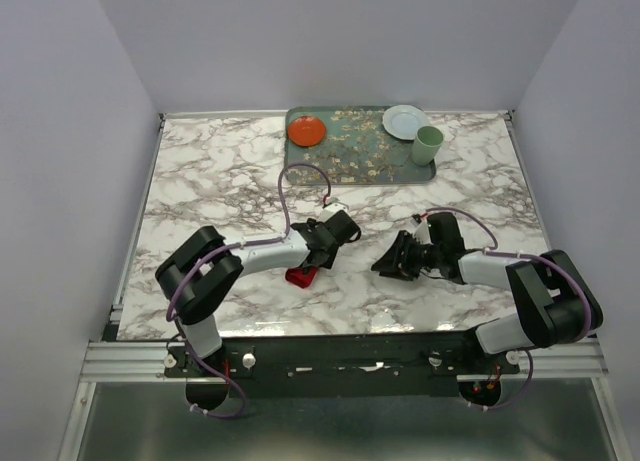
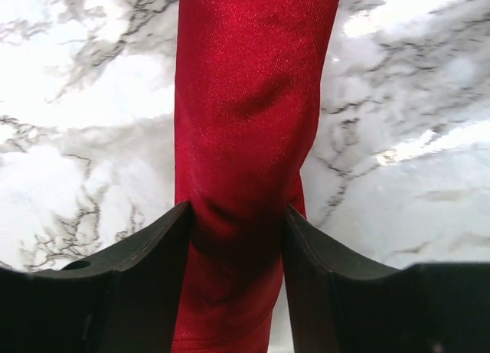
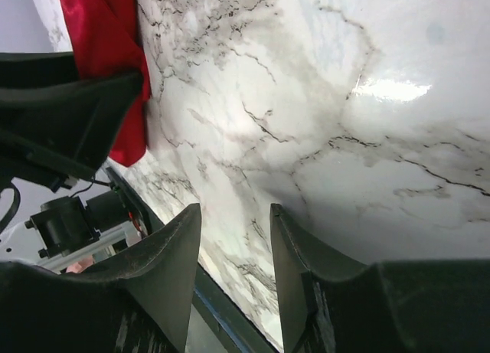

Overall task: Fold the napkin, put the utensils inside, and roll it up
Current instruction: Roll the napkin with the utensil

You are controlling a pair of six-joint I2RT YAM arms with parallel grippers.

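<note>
Left gripper (image 2: pixel 237 209) pinches the rolled napkin (image 2: pixel 245 100), mostly hidden from above; right gripper (image 3: pixel 234 211) stands spread, holding nothing

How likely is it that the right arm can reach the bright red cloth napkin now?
Probably yes: only bare marble tabletop lies between the open right claw and the bright red cloth napkin, but the left claw straddles it, crowding the approach.

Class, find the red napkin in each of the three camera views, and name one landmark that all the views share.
Top external: the napkin is a small red patch at lower centre, under the left claw.
Left wrist: it fills the centre, running top to bottom between the claw's fingers.
Right wrist: upper left corner.
Shared landmark: the marble tabletop.
</note>
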